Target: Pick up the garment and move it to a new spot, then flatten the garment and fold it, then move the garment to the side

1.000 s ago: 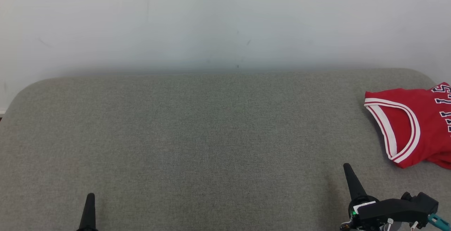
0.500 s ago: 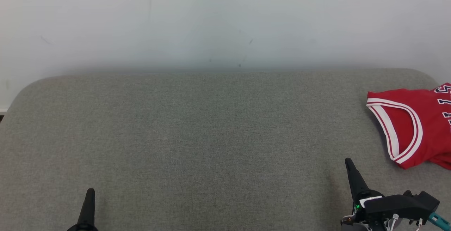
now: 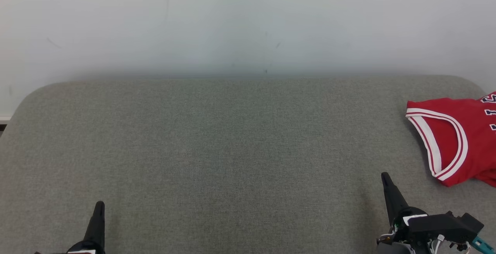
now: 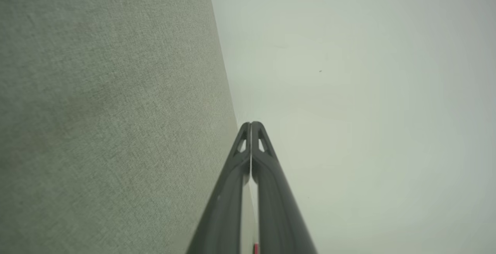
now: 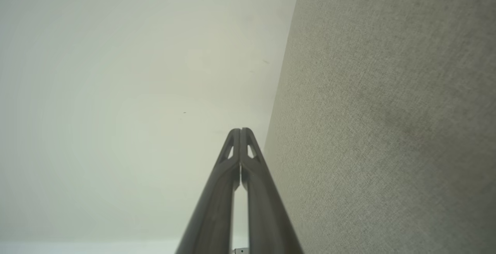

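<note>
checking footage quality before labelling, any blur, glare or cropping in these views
Head view: soft even light, no glare, a dim shadow band where grey cushion meets wall; red jersey cut off at the right edge. Left wrist view: left claw soft near the lens, cushion weave sharper. Right wrist view: right claw likewise soft, a faint dark patch on the cushion.

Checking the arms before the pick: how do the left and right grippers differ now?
The right gripper stands near the red jersey; the left gripper is far from it. The right gripper's wrist housing and cables show; the left gripper's barely do. Both have jaws shut and empty.
</note>
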Robot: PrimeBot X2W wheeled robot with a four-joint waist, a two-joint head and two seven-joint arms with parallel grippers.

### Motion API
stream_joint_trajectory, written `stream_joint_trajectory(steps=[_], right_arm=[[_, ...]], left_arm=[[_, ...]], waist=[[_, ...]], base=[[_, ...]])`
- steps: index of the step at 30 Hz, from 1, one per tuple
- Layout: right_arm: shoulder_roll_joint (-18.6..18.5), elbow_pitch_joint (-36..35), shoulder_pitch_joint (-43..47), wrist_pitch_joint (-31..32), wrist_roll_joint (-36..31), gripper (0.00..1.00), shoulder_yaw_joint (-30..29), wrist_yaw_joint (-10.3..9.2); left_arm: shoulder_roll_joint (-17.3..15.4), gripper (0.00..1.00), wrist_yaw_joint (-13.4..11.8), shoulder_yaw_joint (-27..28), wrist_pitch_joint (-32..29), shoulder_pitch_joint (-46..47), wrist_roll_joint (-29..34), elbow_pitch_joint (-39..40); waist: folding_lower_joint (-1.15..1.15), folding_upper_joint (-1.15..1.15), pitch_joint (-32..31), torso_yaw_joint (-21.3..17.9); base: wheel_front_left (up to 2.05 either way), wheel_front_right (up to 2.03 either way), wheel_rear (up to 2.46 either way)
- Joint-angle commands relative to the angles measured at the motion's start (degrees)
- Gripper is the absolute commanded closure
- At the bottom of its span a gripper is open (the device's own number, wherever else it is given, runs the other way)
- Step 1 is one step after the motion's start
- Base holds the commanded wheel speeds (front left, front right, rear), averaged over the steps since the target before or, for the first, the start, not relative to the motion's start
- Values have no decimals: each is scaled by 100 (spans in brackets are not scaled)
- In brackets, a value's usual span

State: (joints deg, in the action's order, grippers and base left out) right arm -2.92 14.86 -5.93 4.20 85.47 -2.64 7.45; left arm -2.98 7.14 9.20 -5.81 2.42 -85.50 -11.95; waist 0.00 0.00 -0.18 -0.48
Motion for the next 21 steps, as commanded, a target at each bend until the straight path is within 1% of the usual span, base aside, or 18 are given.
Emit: stream_joint_trajectory(steps=[1, 15, 21], right_arm=[[6, -33, -91, 35, 111, 100, -15, 6], [7, -31, -98, 116, 711, 100, -59, 6], [7, -32, -104, 119, 729, 100, -59, 6]], left_arm=[[4, 100, 43, 19, -40, 88, -133, 40], [14, 100, 43, 61, -198, 138, -674, 65], [15, 100, 45, 63, -213, 124, -711, 61]], waist=[[0, 0, 2, 4], [0, 0, 22, 45], [0, 0, 24, 49]], base=[[0, 0, 0], [0, 0, 0], [0, 0, 0]])
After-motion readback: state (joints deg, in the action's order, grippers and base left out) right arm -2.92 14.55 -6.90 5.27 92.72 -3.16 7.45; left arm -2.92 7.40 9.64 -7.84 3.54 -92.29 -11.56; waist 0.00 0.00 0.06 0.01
